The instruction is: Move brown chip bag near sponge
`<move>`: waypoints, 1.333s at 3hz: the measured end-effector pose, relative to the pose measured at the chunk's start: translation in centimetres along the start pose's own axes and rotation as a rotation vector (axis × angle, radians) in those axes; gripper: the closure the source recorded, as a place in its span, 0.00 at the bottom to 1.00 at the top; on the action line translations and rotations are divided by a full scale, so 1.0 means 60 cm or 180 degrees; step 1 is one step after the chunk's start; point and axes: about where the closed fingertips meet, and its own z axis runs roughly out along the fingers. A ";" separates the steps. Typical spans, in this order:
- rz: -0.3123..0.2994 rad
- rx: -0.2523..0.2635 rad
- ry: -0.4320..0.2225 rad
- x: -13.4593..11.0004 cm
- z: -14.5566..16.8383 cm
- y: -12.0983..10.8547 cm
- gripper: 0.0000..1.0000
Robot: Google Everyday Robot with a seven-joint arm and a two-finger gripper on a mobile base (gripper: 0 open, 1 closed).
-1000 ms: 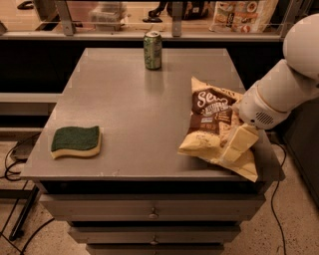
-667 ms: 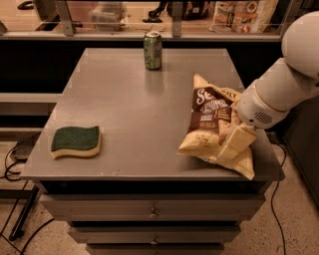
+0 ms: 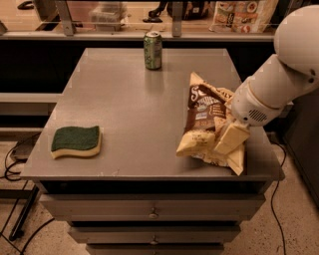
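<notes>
The brown chip bag (image 3: 202, 113) stands crumpled near the right front edge of the grey table (image 3: 124, 99), its dark brown middle facing left. My gripper (image 3: 227, 139) reaches in from the right and is shut on the bag's right lower side. One pale finger (image 3: 233, 138) shows pressed against the bag. The white arm (image 3: 279, 74) comes down from the upper right. The sponge (image 3: 76, 141), green top on a yellow base, lies flat near the table's front left corner, far from the bag.
A green soda can (image 3: 152, 50) stands upright at the back middle of the table. Drawers (image 3: 152, 214) sit under the tabletop. A counter with packages (image 3: 239, 12) runs behind. Cables (image 3: 12, 159) lie on the floor at left.
The bag has been squeezed narrower and tipped more upright in my gripper. The sponge and can have not moved.
</notes>
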 end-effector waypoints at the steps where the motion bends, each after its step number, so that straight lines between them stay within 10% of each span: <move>1: 0.0000 0.0000 0.0000 0.000 0.000 0.000 0.98; 2: 0.0000 0.0000 0.0000 0.000 0.000 0.000 0.76; 3: -0.0001 0.0000 0.0000 0.000 0.000 0.000 0.77; 4: -0.0002 0.0000 0.0000 0.000 0.000 0.000 0.98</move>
